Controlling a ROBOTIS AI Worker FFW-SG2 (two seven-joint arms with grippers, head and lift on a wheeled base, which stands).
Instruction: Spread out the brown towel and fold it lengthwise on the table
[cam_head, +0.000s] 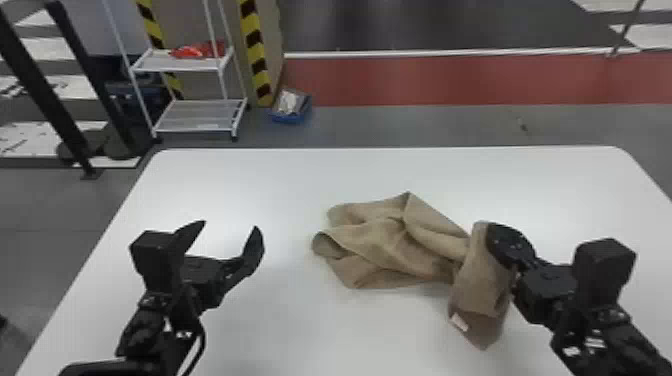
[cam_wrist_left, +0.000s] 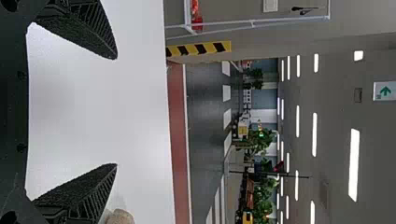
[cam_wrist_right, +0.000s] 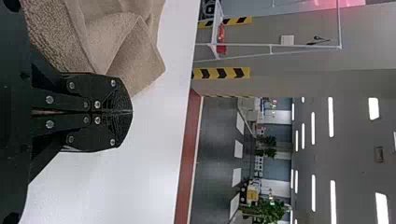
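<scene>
As the towel (cam_head: 390, 245) lies crumpled, long axis left to right

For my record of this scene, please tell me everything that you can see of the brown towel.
The brown towel looks soft and napped, bunched in loose folds on the white table, right of centre in the head view, not spread flat. Its far side has a pointed fold, its left a curled edge. Its right part runs toward the robot, bearing a small pale label. The closed right gripper is at this part; whether it pinches cloth, I cannot tell.
</scene>
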